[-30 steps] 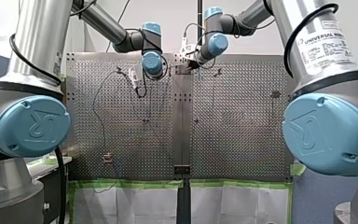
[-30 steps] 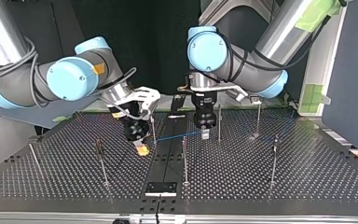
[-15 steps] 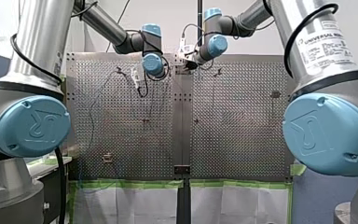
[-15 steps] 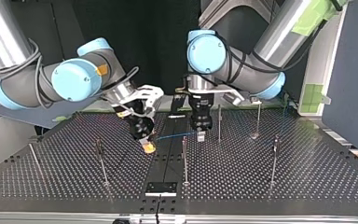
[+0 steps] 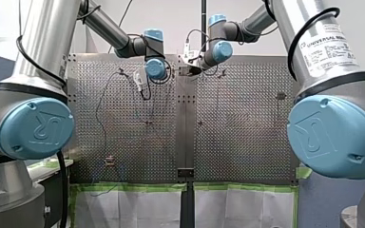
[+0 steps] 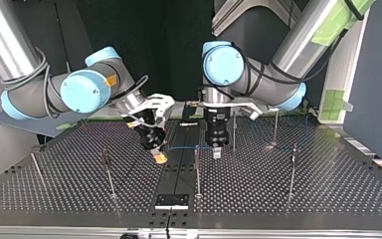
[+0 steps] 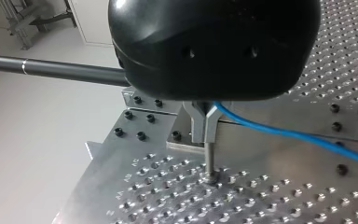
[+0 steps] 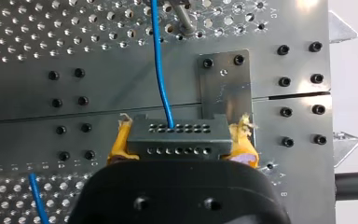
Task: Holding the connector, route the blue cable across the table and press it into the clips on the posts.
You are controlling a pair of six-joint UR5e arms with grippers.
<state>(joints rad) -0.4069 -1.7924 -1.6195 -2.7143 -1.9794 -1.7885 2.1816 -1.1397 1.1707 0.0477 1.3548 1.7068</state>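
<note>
- Connector [image 8: 176, 139] — clamped between the yellow pads [image 8: 120, 142] of my right gripper [image 8: 181, 142], over the perforated table [image 6: 54, 189]'s centre strip, well in from both side edges.
- Blue cable [image 8: 161, 70] runs from it to my left gripper [image 7: 205, 134] — metal fingers [image 7: 198, 122] pinched on it.

Two grippers side by side at mid-worktop, the cable strung between them.

In the top view my right gripper [image 6: 158, 155] sits left of centre and my left gripper [image 6: 217, 151] right of centre, both low over the worktop [image 6: 328, 189], with the cable [image 6: 184, 147] running across between them. One post [image 6: 197, 169] stands in front of that span, and a second post [image 6: 234, 130] stands just behind my left gripper, to its right. A third post [image 6: 108, 172] stands at lower left and a fourth post [image 6: 292, 169] at lower right. A small plate [image 6: 171, 200] lies at lower centre. In the right wrist view the connector [image 8: 176, 135] sits between the fingers [image 8: 121, 145], and the cable leads ahead from it. In the left wrist view the cable passes out sideways from between the fingers [image 7: 199, 123], with a post beneath them.
</note>
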